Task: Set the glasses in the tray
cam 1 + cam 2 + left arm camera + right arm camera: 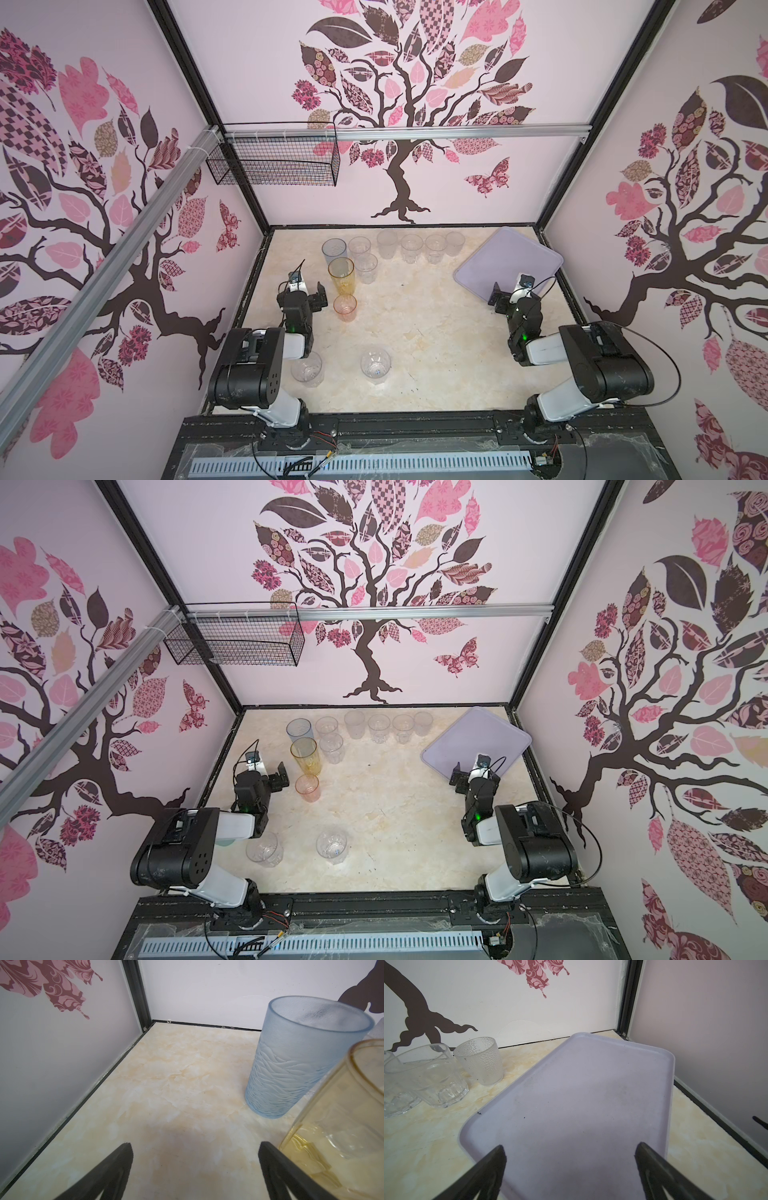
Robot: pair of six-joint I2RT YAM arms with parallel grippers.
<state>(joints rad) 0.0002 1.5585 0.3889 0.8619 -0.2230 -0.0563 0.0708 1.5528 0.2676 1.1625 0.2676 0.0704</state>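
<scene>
The glasses stand on the marble table. A tall blue one (333,249), a tall amber one (342,276) and a short pink one (345,307) line up at the left. Several clear ones (412,248) form a row at the back, and two more (375,363) stand near the front. The lavender tray (511,262) lies empty at the back right. My left gripper (305,291) is open just left of the amber glass (340,1115), holding nothing. My right gripper (570,1155) hangs open over the tray's near end (591,1095), also holding nothing.
A black wire basket (274,160) hangs on the back wall at the left, above the table. Enclosure walls close in the table on three sides. A dimpled clear glass (480,1061) stands close to the tray's left rim.
</scene>
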